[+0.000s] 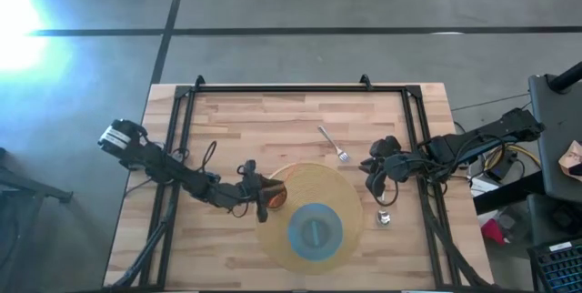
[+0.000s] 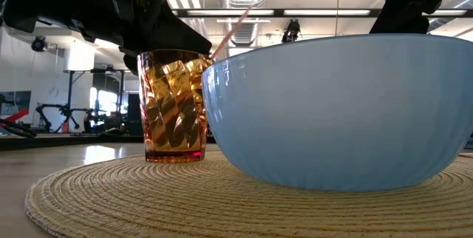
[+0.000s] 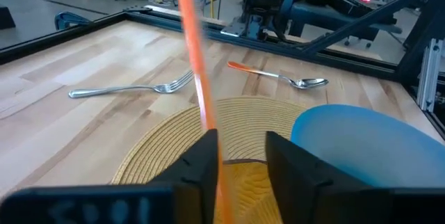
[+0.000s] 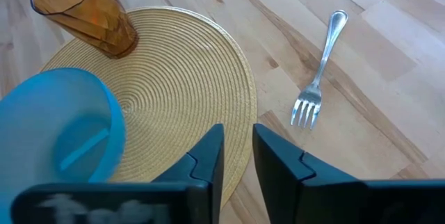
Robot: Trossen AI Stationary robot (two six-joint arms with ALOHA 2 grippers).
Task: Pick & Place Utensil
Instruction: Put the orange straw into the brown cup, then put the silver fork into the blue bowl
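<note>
An amber ribbed glass [image 1: 275, 193] [image 2: 174, 105] stands upright on a round woven placemat [image 1: 318, 181], beside a blue bowl [image 1: 316, 229] [image 2: 340, 112]. A thin orange utensil handle [image 3: 195, 50] [image 2: 229, 27] sticks up slanted out of the glass. My left gripper [image 3: 240, 140] [image 1: 257, 195] hovers open over the glass, the handle rising between its fingers. A metal fork [image 1: 334, 145] [image 4: 320, 78] lies flat on the wood past the placemat's far edge. My right gripper [image 4: 238, 140] [image 1: 375, 182] hangs narrowly open at the placemat's right edge, holding nothing. My left gripper has the orange handle [image 3: 207, 116] running close along the inner side of one finger [image 3: 203, 158]. Whether that finger touches it, I cannot tell. The other finger stands clear of it. The handle's lower end sits in the amber glass [image 3: 240, 182].
A spoon with an orange handle [image 1: 384, 217] [image 3: 285, 78] lies on the wood right of the placemat. A blue utensil [image 4: 83, 147] rests inside the bowl. A black metal frame [image 1: 291, 88] borders the table's far edge and sides.
</note>
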